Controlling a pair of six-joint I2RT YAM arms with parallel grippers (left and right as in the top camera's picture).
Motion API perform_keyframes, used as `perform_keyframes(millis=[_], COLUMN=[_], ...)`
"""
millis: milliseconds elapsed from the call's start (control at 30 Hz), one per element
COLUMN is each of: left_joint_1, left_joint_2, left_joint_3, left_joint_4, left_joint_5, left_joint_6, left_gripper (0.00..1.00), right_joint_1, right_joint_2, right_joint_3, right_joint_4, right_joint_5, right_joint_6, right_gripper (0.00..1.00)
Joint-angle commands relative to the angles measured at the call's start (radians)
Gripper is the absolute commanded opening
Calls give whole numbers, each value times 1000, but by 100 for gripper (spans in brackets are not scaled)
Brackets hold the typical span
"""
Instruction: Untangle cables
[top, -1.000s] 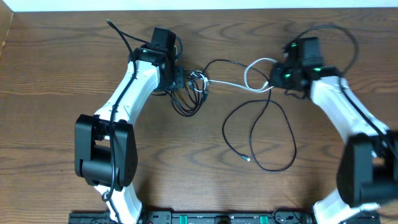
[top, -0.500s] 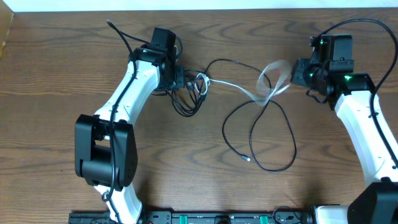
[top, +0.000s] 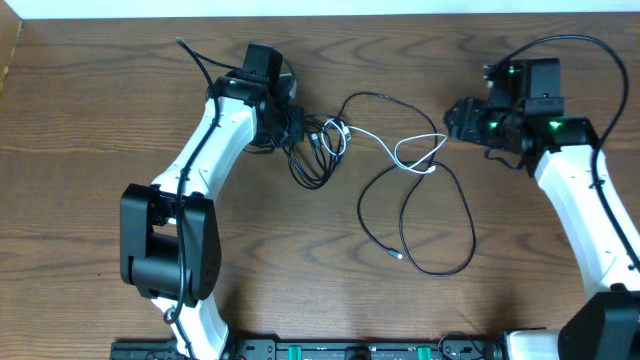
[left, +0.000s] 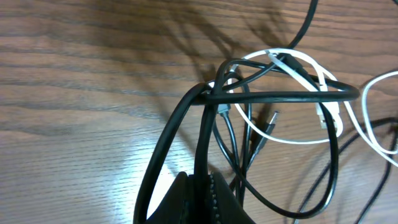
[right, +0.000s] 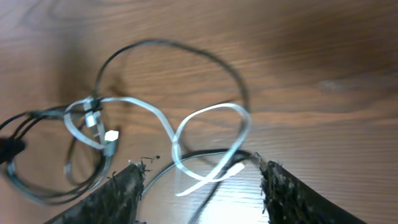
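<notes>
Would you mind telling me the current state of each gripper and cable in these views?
left gripper: shut on the black cable bundle.
right gripper: open, holding nothing.
black cable bundle: tangled, with the white cable threaded through it.
white cable: lying loose on the table, one end in the tangle, the other curled in a loop.
looped black cable: slack on the table in a wide loop, crossing the white cable.

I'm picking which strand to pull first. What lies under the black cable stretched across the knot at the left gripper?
Under the black cable run the white cable and a small plug, above the table. Crossings nearest the left gripper are hidden.
</notes>
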Motion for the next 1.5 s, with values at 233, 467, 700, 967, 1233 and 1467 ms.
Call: perform_keyframes(millis=[233, 467, 700, 967, 1233, 1467], left_joint_1=[0, 0, 0, 0, 0, 0], left_joint_2=[14, 14, 14, 14, 14, 14], left_joint_3=[-8, -8, -8, -8, -8, -8], left_joint_4=[4, 4, 3, 4, 4, 4], left_joint_5=[56, 100, 100, 100, 100, 100], left_joint_6=[-2, 14, 21, 21, 21, 21], left_gripper=[8, 7, 8, 7, 8, 8], right_joint_1=[163, 241, 267, 292, 312, 331], right_joint_2=[116, 222, 352, 433, 433, 433], right_joint_3=[7, 7, 7, 7, 7, 7], right_joint_4=[24, 167, 325, 453, 497, 494], right_joint_5=[-70, -69, -70, -156, -163, -135], right_joint_6=[-5, -5, -4, -3, -4, -4], right_gripper=[55, 51, 41, 42, 43, 42])
